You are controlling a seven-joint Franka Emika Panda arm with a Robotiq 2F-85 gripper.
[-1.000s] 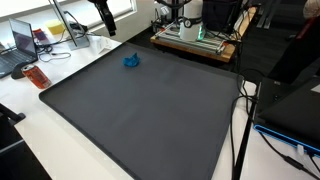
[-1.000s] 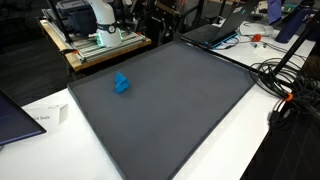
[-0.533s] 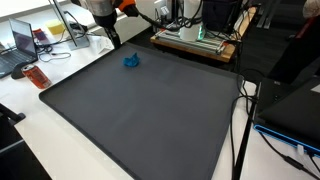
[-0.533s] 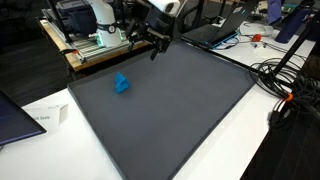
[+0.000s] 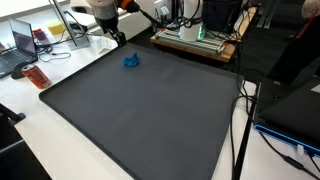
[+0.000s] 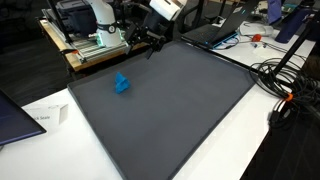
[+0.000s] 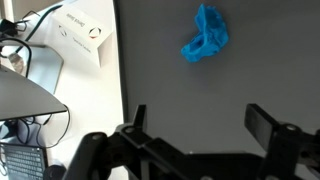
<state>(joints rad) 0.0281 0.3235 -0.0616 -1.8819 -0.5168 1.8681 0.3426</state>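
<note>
**Grey mat (image 5: 150, 115), claw (image 7: 197, 115) spread, blue scrap (image 7: 205, 35) ahead**

Mat first: biggest thing, dark grey, under the claw & filling most of both exterior views. Wrist view shows only part of it. It also shows the mat's edge running just outside one finger (image 7: 135, 122), w/ a strip of white table (image 7: 105, 95) beyond.

Arm (image 5: 100, 8): white w/ orange trim, comes in at the top of both exterior views. Wrist view doesn't show it.

Claw: in both exterior views it hangs above the mat near the mat's border, off the surface. In an exterior view the claw (image 6: 150, 43) is too small & dark to read the fingers. Only the wrist view settles it: fingers wide apart, bare mat btwn them, nothing held.

White box (image 7: 80, 35): on the table strip, ahead of the claw & off to one side. Label print only partly readable.

Blue scrap: crumpled, lies on the mat ahead of the fingertips, apart from them, no contact. In both exterior views the scrap (image 5: 131, 61) sits close to the mat's border, near the claw but clear of it.
</note>
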